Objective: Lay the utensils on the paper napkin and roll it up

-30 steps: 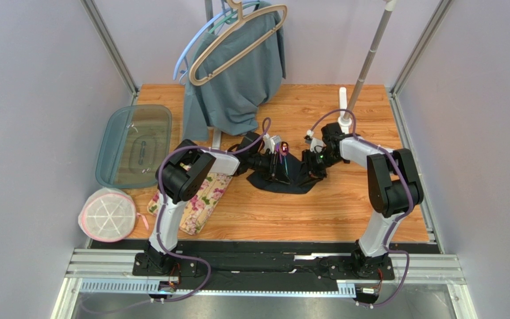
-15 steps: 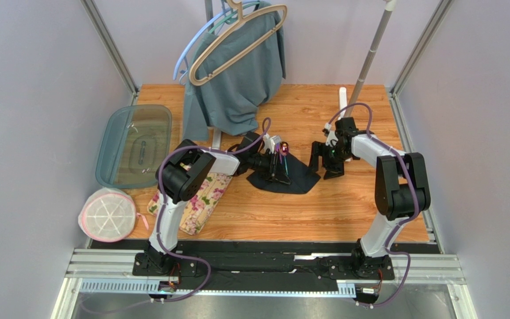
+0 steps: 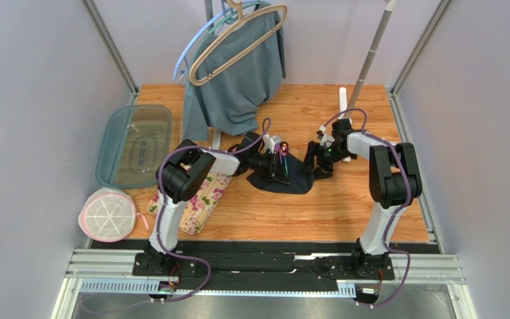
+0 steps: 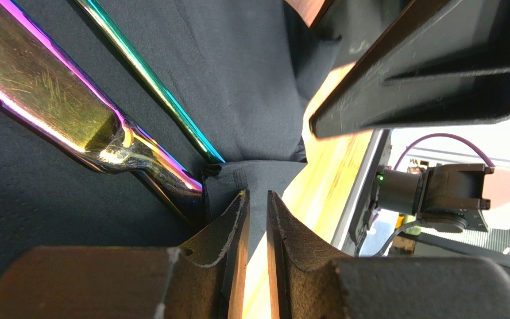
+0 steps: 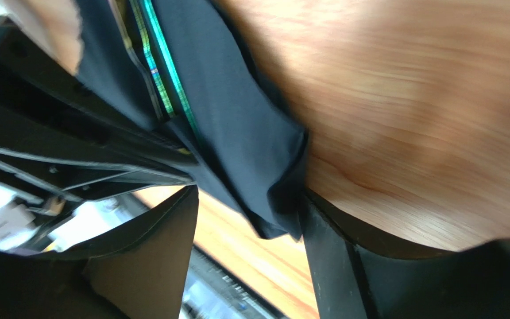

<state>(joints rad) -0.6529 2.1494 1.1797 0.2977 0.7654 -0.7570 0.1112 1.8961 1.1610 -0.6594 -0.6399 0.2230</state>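
Currently seeing the paper napkin point(image 3: 291, 179) rumpled mid-table point(image 3: 344, 206), just right of the floral mat point(image 3: 201, 198). Holding the utensils point(image 4: 58, 100) on its left part, laid side by side, roughly parallel per the left wrist view.

Reading the left gripper point(image 4: 256, 199) as resting on the napkin, slightly open with nothing pinched, right beside the broad utensil handle. Reading the right gripper point(image 5: 248, 199) as spread wide, straddling the napkin's opposite edge, gripping nothing yet. Blurry there, so can't rule out one finger brushing the paper.

Handling-wise: treat the napkin as thin, limp and tear-prone. No stiffness, so will drape and crumple rather than roll by itself. Expect the metal pieces to be light, stiff and slick, liable to slide on the paper if tilted.

Best to grab the free edge or corner with a shallow bite, then fold over the cutlery and use it as the roll's core. Avoid yanking against the left gripper: risks ripping the sheet or dragging cutlery off.
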